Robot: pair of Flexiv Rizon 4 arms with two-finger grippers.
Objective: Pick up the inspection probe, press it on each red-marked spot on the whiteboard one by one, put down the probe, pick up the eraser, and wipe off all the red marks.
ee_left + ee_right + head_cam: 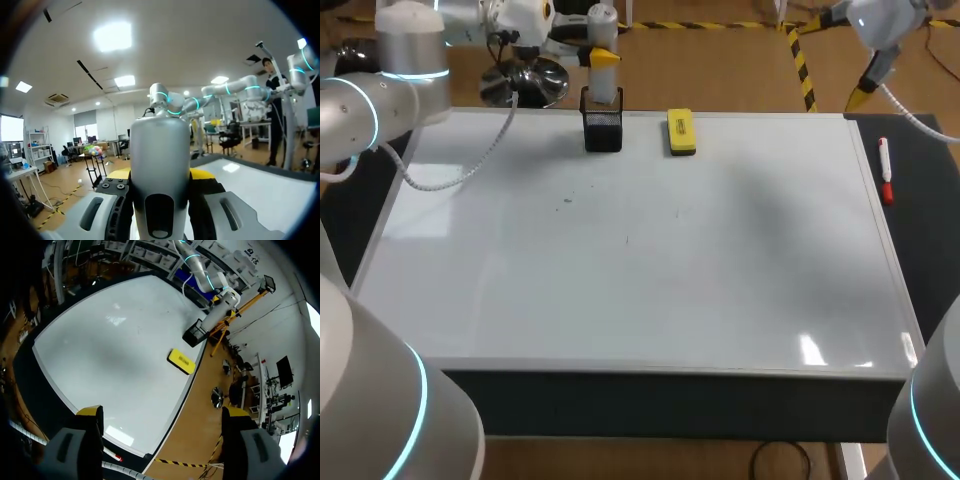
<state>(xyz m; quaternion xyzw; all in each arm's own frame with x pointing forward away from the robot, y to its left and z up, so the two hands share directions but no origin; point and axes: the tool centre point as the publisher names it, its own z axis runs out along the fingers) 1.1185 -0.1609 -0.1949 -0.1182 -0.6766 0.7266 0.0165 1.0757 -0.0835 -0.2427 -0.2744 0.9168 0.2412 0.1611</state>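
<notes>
Closest in, the whiteboard [650, 300] fills the table, with only a few faint dark specks [567, 201] left of its middle. Off its right edge, on the dark table [920, 220], lies a red marker [886, 172]. Further back, at the board's far edge, the yellow eraser [681, 132] lies flat, and just to its left stands a black mesh holder [603, 130].

Right above that holder is the left gripper [603, 57]. The left wrist view shows the left gripper [160, 174] clamped on the silver inspection probe [160, 145] from both sides, with the yellow tips hugging its body. The probe [603, 22] stands upright, its lower end at the holder's mouth, though whether it has gone inside cannot be told.

Over at the far right corner, the right gripper [862, 95] hangs beyond the board's edge. From its own wrist view the right gripper [162, 415] has its fingers [90, 415] spread wide, gripping nothing — the board [110, 350], eraser [181, 361] and holder [194, 333] lie well ahead of it.
</notes>
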